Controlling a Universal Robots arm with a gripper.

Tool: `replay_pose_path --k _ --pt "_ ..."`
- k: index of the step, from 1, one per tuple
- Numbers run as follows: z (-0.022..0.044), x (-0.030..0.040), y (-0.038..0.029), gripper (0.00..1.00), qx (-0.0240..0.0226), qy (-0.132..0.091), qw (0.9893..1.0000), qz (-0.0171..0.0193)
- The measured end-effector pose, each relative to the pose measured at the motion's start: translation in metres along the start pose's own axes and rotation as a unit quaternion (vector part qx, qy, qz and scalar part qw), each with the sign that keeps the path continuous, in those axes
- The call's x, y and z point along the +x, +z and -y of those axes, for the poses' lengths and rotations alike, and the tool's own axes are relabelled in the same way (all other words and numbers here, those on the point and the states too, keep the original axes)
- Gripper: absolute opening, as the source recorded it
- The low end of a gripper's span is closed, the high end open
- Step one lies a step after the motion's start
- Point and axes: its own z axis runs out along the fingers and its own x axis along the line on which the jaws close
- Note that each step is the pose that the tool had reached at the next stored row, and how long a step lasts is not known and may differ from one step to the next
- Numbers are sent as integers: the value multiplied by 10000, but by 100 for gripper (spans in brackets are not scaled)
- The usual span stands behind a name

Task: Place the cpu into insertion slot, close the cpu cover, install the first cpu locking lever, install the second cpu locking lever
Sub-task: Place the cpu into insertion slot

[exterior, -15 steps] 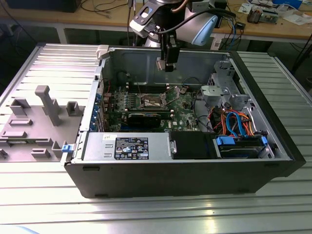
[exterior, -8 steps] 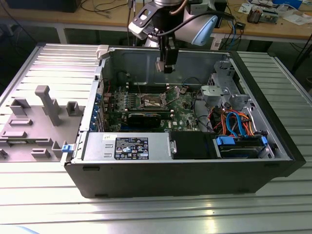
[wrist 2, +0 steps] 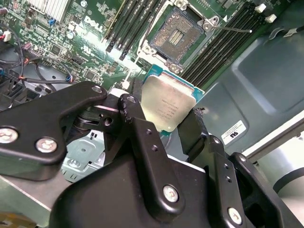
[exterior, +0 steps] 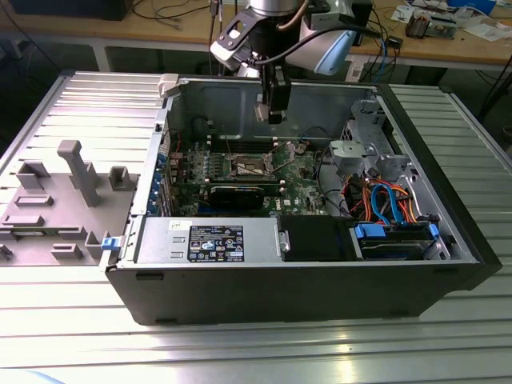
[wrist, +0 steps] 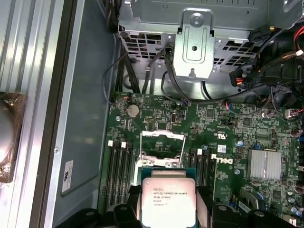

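In the exterior view an open computer case point(exterior: 296, 292) lies on its side on a ribbed metal tabletop point(exterior: 240, 352). It holds a green motherboard point(exterior: 300, 188), a black graphics card point(exterior: 236, 194), a grey power supply point(exterior: 208, 240) and a drive cage point(exterior: 376, 152) with blue and orange cables. The arm's fingers point(exterior: 274, 108) hang above the motherboard, near the insertion slot point(exterior: 248, 166). A grey plastic tray point(exterior: 56, 204) sits beside the case on the exterior view's left.

In the second wrist view the black fingers point(wrist 2: 137, 128) are clamped on the cpu point(wrist 2: 166, 107), one on each of two opposite edges, with its silver top facing the camera. The cpu is in the air, apart from the insertion slot point(wrist 2: 178, 33), whose dark centre lies bare between rows of memory slots point(wrist 2: 130, 23).

In the first wrist view the cpu point(wrist: 168, 202) sits between the fingers point(wrist: 124, 214), just short of the insertion slot point(wrist: 160, 159) on the motherboard point(wrist: 223, 123). The drive cage point(wrist: 192, 33) stands beyond the board.
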Motion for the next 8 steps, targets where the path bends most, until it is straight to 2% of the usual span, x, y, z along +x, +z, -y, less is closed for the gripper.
replay_pose_path --k 8 --pt "3 -1 30 54 -1 0 10000 0"
